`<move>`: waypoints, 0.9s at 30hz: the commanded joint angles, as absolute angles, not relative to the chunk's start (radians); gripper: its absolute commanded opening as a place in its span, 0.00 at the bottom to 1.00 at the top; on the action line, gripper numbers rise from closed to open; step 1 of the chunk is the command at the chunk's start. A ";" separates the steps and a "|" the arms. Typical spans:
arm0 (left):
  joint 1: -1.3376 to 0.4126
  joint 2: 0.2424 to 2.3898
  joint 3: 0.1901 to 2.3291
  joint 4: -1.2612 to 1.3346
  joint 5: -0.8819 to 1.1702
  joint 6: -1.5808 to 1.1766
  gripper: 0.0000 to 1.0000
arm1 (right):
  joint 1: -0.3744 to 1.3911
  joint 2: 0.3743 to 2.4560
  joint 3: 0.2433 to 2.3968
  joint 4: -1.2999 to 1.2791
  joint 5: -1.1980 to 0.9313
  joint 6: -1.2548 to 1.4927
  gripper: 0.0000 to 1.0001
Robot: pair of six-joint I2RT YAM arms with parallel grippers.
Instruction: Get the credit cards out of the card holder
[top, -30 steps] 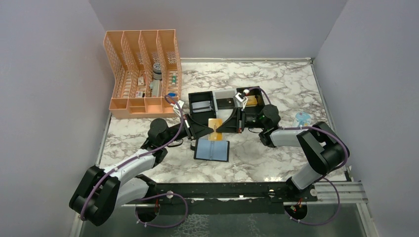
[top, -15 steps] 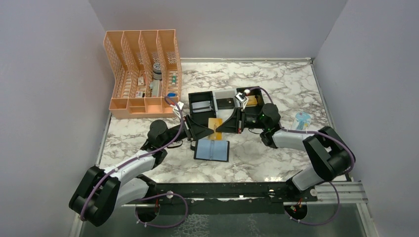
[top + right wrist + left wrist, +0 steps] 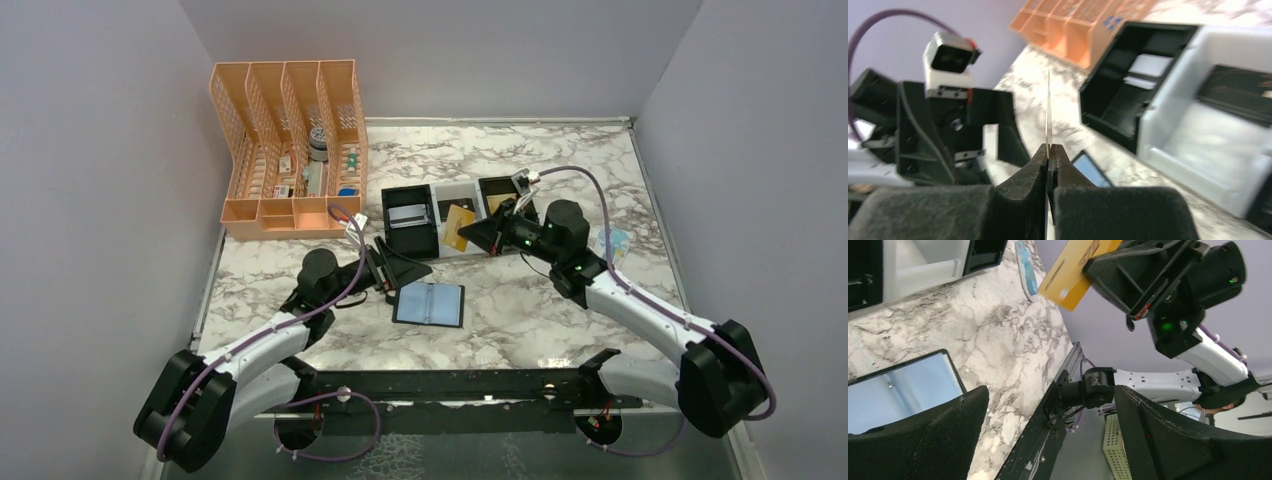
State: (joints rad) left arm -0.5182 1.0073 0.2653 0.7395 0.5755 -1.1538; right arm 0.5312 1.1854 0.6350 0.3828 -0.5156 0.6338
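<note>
Right end effector (image 3: 476, 232), clamped on yellow card (image 3: 458, 227)

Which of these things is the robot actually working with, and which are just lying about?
Job in hand:
- yellow card, pinched in the right fingers
- wallet, lying open

Lying about:
- orange rack
- black tray
- white tray
- blue packet

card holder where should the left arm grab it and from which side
Grip the card holder at its left edge, the side nearest the open left gripper, coming down from above with one of the jaws slid under that edge. It lies opened flat on the table, lining up, so nothing stands up to pinch; probably only the thin outer edges offer a hold.
</note>
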 commanded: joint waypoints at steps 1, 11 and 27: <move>-0.520 0.978 0.294 0.625 0.522 -1.070 0.99 | 0.535 1.088 0.655 0.193 -0.149 0.451 0.01; -0.521 0.923 0.390 0.265 0.432 -0.883 0.99 | 0.525 1.146 0.746 -0.047 0.329 0.346 0.01; -0.520 0.824 0.565 -0.172 0.166 -0.617 0.99 | 0.184 1.281 0.837 0.086 -0.207 0.418 0.01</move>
